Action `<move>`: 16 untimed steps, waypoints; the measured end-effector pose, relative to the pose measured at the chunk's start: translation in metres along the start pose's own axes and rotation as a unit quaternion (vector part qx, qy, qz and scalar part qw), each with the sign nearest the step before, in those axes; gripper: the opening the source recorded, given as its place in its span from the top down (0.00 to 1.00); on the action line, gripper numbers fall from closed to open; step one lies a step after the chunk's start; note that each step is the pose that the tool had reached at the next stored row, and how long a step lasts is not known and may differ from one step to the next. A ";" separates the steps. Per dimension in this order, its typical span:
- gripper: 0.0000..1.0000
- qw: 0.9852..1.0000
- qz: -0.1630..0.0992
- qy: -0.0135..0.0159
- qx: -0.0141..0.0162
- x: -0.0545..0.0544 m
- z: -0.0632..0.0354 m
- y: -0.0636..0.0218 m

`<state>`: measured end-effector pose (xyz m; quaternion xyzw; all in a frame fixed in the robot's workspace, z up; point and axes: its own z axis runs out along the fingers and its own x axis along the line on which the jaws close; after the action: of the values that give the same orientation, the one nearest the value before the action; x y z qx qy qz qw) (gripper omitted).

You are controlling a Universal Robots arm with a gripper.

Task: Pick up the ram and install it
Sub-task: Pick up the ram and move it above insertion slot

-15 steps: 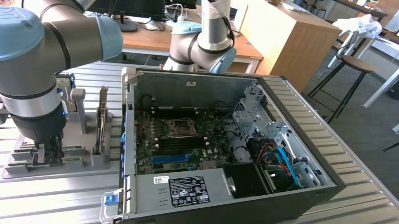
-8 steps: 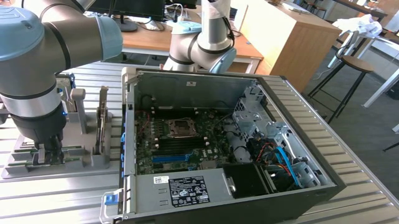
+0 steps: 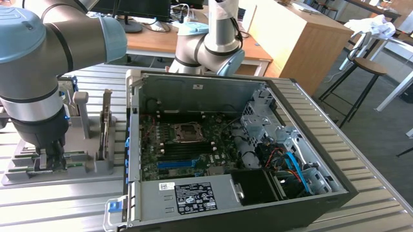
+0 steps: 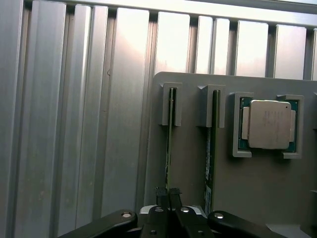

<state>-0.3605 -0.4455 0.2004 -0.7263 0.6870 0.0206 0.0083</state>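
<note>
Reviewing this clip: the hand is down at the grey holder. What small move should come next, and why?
Probably a slow, straight lift away from the holder. The hand appears shut on the ram, which stands on edge in the grey holder beside a second ram stick, so tilting it might make it bind.

Exterior high overview; wrist close over shared holder (image 4: 188,163).

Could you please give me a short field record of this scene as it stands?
gripper: shut on the ram, which stands on edge in its slot
second stick: beside the held one, untouched
processor: seated in its pocket
holder: grey, carrying all three
computer case: open, on the exterior view's right of the holder
</note>
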 end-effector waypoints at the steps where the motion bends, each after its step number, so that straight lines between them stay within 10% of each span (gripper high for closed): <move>1: 0.89 1.000 0.000 0.000 0.000 0.000 0.0000 0.0000; 16: 0.89 1.000 0.000 0.000 0.000 0.001 -0.0001 0.0001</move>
<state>-0.3605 -0.4467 0.2005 -0.7263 0.6870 0.0206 0.0083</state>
